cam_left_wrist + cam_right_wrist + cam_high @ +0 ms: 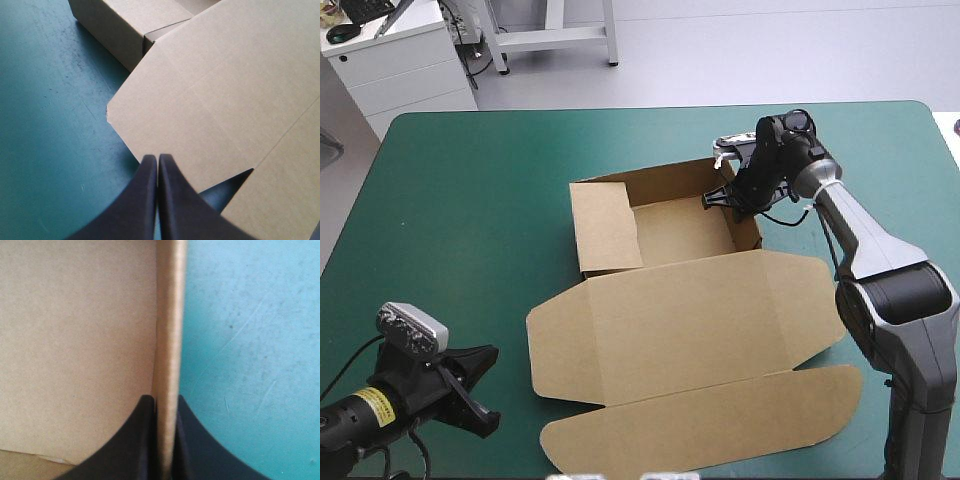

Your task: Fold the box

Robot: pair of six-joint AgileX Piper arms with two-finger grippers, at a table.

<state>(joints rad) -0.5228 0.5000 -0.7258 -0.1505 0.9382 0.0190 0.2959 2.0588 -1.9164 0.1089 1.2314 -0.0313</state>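
The brown box [680,330] lies about the middle of the teal-green cover [460,200], standing as an open tray on the far side with its lid flat toward the near edge. The right gripper [730,200] is clamped on the tray's right wall [170,315], one black finger inside the tray and the other outside above the cover. The left gripper [158,159] has its fingers pressed together on nothing, near the table's near-left corner, pointing at the lid's left flap.
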